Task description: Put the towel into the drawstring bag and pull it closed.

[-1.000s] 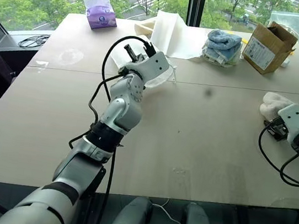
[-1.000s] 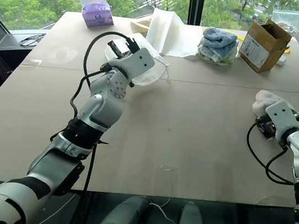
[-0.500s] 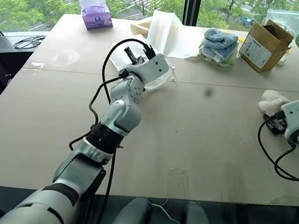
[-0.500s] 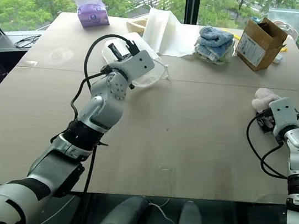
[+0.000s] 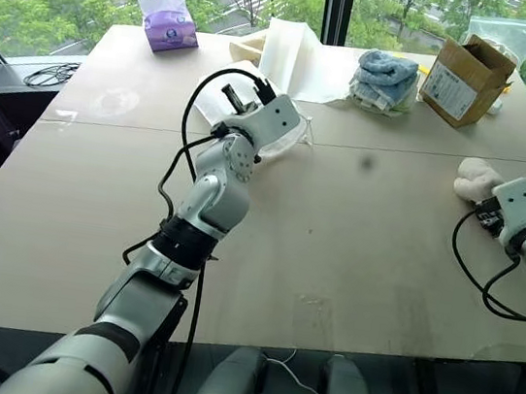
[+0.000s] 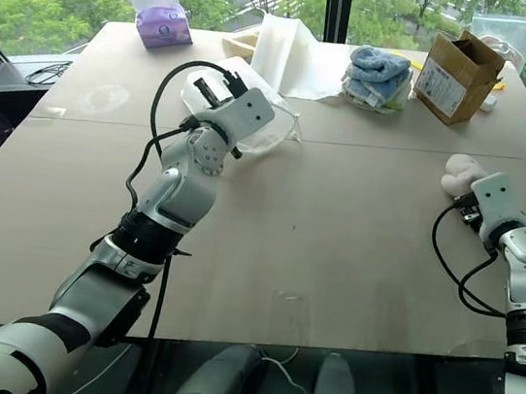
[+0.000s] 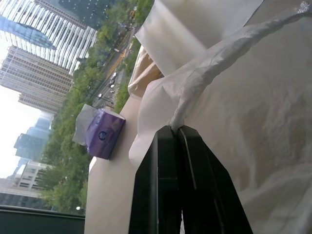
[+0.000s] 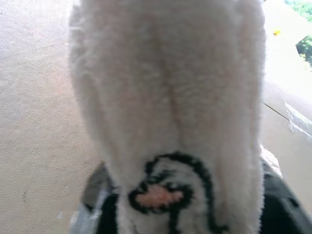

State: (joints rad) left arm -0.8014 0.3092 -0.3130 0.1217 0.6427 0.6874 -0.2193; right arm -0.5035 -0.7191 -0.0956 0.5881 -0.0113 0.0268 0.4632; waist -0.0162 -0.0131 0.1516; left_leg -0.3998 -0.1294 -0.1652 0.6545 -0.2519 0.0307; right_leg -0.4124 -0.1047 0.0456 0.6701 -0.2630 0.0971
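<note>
Fluffy off-white terry towel (image 8: 165,97) is now being closed on by the right pincer (image 6: 474,195), open 1 second ago; the thin white fabric drawstring bag (image 7: 253,97) is pinched by the closed left pincer (image 7: 176,134), so loading is judged next.

Both head views look forward and down across the same worktop (image 5: 337,227). The left wrist view faces the bag (image 7: 253,97) up close; the right wrist view presses against the towel (image 8: 165,97).

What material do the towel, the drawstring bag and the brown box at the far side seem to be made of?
The towel: soft terry or fleece, going by its fluffy off-white pile, with a dark stitched motif. The drawstring bag: thin white fabric, possibly non-woven, matte and crinkled where the left gripper pinches it. The brown box: probably cardboard, with plain brown walls, open flaps and a white label.
</note>
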